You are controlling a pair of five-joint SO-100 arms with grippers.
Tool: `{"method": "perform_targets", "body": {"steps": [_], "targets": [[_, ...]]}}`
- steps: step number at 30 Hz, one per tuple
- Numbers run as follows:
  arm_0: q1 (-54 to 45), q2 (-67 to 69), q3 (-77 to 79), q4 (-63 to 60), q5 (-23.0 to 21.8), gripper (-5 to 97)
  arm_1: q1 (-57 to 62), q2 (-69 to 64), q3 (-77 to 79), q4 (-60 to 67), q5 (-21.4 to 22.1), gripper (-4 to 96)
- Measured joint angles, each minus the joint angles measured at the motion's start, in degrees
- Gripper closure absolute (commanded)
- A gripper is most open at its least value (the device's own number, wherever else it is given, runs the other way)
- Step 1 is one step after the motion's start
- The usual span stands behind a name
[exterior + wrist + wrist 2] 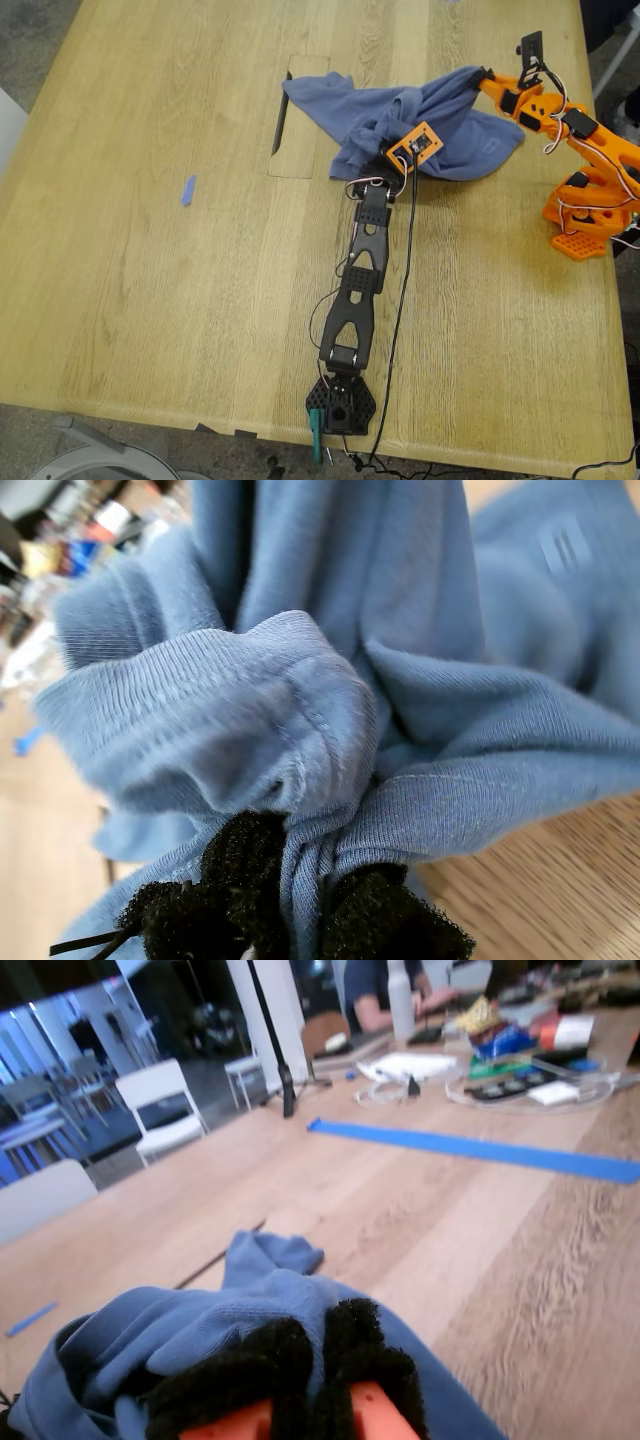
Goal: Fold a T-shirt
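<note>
The slate-blue T-shirt [360, 115] lies bunched on the wooden table [150, 300], toward the far side and the exterior view's right. My first gripper [398, 158], on the black arm, is shut on a gathered fold of the shirt [430, 680]; cloth is pinched between its black foam pads [240, 880]. My second gripper [476, 78], on the orange arm, holds the shirt's other end slightly lifted. Its foam pads [350, 1340] are pressed together with blue cloth [200, 1330] draped around them. A small pale print is visible on the shirt.
A tiny blue scrap [187, 190] lies on the table at the exterior view's left. A dark slot and rectangular flap [280, 125] sit beside the shirt. The black arm's base [340, 405] is at the near edge and the orange arm's base [585, 215] at the exterior view's right.
</note>
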Motion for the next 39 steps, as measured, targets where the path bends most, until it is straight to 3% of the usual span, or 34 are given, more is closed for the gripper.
{"method": "perform_targets", "body": {"steps": [18,39], "targets": [[-2.1,15.2,0.0,-12.7,-2.2,92,-6.9,0.0,-5.6,-14.2,-2.8,91.4],[4.4,32.6,0.0,-13.2,-4.9,92,-14.2,0.4,-22.8,-13.8,-3.5,91.3]]}}
